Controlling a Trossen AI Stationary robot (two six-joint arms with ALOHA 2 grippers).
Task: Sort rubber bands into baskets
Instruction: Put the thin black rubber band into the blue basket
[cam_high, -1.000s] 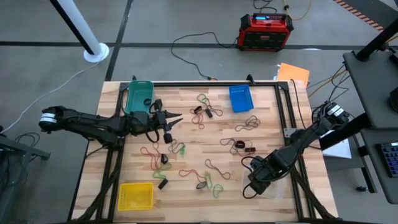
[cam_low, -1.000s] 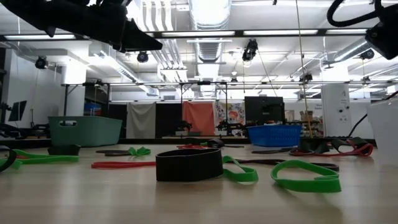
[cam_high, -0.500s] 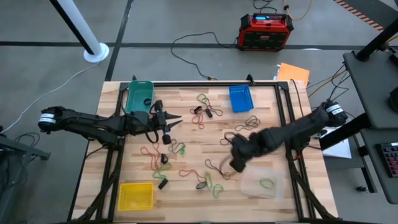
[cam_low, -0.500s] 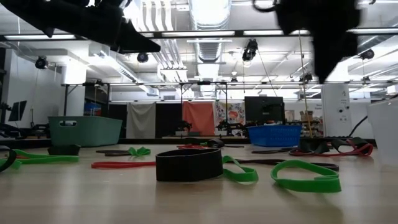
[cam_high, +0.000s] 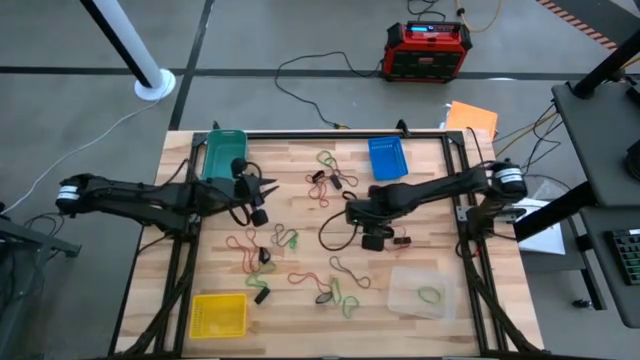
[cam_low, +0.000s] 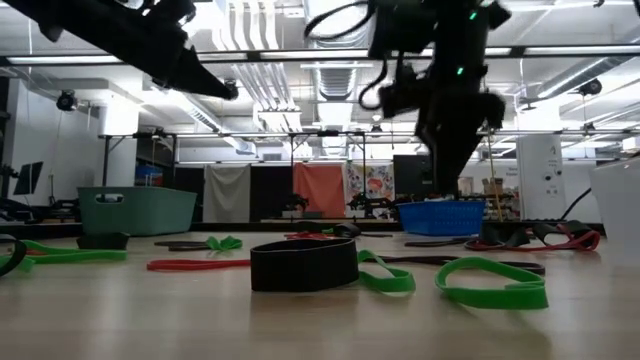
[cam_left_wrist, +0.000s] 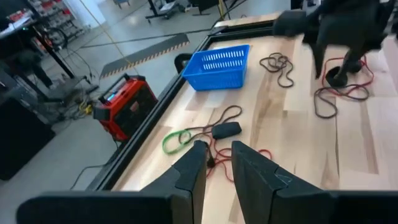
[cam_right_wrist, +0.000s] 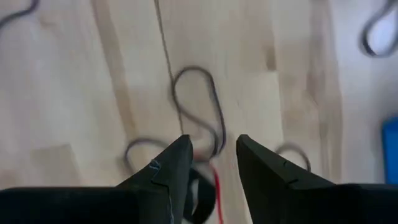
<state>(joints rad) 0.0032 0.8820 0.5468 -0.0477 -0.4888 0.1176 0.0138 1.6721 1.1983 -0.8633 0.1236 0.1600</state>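
Note:
Rubber bands in red, green and black lie scattered on the wooden table (cam_high: 300, 215), such as a green one (cam_high: 288, 240) and a thin black loop (cam_right_wrist: 199, 106). The teal basket (cam_high: 222, 152) and the blue basket (cam_high: 387, 157) stand at the far edge. The yellow basket (cam_high: 218, 315) and the clear basket (cam_high: 422, 292) stand at the near edge, and a green band (cam_high: 430, 294) lies in the clear one. My right gripper (cam_high: 362, 220) hangs open above the bands at the table's middle, fingers pointing down (cam_right_wrist: 211, 149). My left gripper (cam_high: 268, 187) is open and empty beside the teal basket (cam_left_wrist: 219, 152).
A wide black band (cam_low: 303, 265) and green bands (cam_low: 490, 280) lie near the low camera. A red-and-black box (cam_high: 427, 50) stands on the floor beyond the table, and an orange sheet (cam_high: 472, 117) lies at the far right corner. Black cables trail from my right arm (cam_high: 330, 235).
My right gripper has gone from over the clear basket toward the table's left and far edges, to above the bands at the table's middle. A green band now shows in the clear basket where the gripper was. My left gripper has drawn back a little toward the left edge.

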